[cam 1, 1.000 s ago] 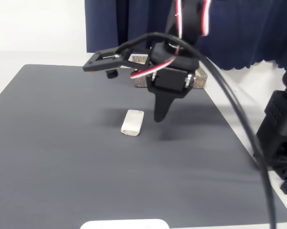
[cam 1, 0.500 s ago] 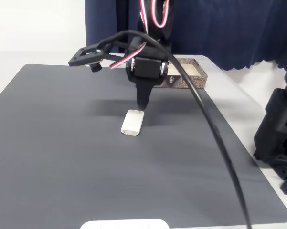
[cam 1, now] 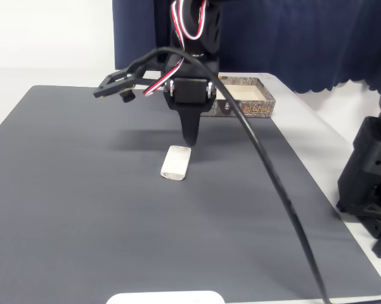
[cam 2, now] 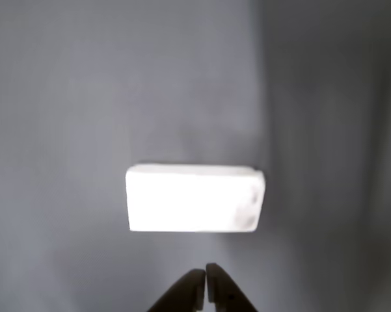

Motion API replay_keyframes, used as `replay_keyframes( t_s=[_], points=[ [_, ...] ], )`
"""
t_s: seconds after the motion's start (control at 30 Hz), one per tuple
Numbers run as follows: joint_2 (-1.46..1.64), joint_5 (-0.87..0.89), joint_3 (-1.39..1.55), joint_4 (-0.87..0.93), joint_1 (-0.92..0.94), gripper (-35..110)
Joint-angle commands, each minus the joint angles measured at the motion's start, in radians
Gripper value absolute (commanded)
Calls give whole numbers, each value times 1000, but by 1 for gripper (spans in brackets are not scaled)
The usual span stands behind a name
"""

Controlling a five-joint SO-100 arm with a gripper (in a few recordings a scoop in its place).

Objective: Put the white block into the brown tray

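A wide flat white slab [cam 1: 165,297] pokes in at the near edge of the dark grey mat [cam 1: 82,215] that covers the desk. Farther in, close to the mat's middle and a little toward its far edge, the white block [cam 1: 175,163] lies flat and free, its long side running roughly near to far in the fixed view. In the wrist view the white block [cam 2: 194,198] shows as a bright rectangle lying crosswise just ahead of the fingertips. The black gripper [cam 1: 191,140] hangs point-down just beyond the block's far end, its tip close above the mat and apart from the block. The jaws are closed: in the wrist view the gripper [cam 2: 205,283] has its two tips pressed together with nothing between them. Behind the arm, at the mat's far edge toward the right corner, stands the brown tray [cam 1: 261,105], bark-patterned with labels on its near wall and a pale inside, holding nothing that can be seen from here.

The step in hand appears to be the approach to the block, with the pickup not yet made. The next move likely calls for the jaws to part, straddle the block's narrow width and come down before closing. Then comes a lift and a carry to the tray.
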Motion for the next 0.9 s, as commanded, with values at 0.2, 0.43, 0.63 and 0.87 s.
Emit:
replay_keyframes(
  t_s=[0.2, 0.43, 0.63, 0.87],
  points=[
    [-6, 15, -64, -11, -23, 0],
    [-11, 11, -69, -2, -32, 0],
    [-18, -67, -89, 23, -52, 0],
    [-14, -459, -97, 38, -52, 0]
  ],
)
